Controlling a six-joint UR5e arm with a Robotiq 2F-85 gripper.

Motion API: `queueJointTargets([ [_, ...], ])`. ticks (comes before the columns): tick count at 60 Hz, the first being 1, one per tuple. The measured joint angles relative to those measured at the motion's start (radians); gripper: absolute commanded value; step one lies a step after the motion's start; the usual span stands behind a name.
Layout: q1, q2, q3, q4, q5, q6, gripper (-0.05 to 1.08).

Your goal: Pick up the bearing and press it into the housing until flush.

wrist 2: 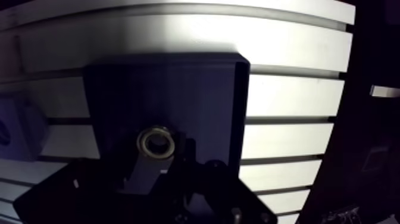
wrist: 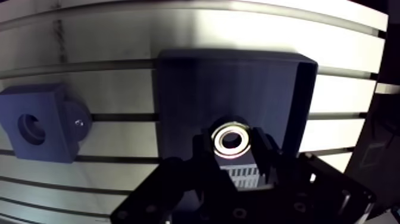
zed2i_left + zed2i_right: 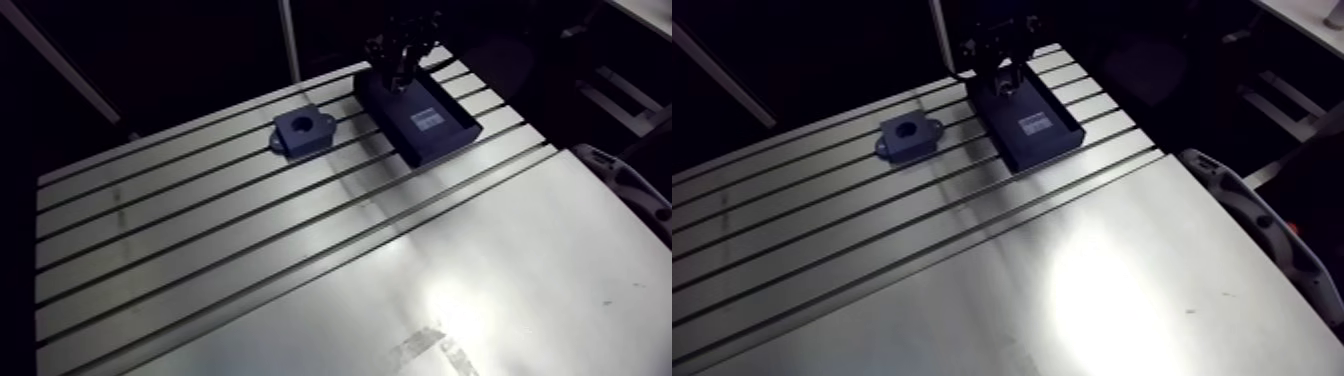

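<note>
Plainly, in the arm view, the hand (image 3: 400,78) hangs low over the far end of a dark tray (image 3: 462,127) on the slotted counter (image 3: 250,290). The housing (image 3: 302,132) sits apart from the tray, out on the bare slats with its bore facing up.

From the wrist view, the bearing (image 2: 231,140), a bright ring, lies in the tray directly under the hand and centred on it. A white label is on the tray floor just beside it. Whether the hand is clamped on the ring or merely poised round it, I cannot tell. The housing shows off to one side, beyond the tray wall, its bore (image 2: 30,128) empty.

I judge this to be the pick-up step, with pressing not yet begun. Next comes a sure grip and a straight lift clear of the tray wall. The ring must then go across and line up squarely over the bore.
</note>
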Motion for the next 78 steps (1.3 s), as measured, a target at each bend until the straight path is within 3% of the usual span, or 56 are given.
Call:
queueJointTargets([
  [14,0.028,-0.039,-0.026,0.069,0.002,0.037,0.66],
  [40,0.135,-0.098,-0.047,0.177,0.003,0.17,0.7],
  [56,0.193,-0.104,-0.039,0.187,0.011,0.214,0.73],
  [78,0.232,-0.103,-0.005,0.136,0.012,0.226,0.75],
])
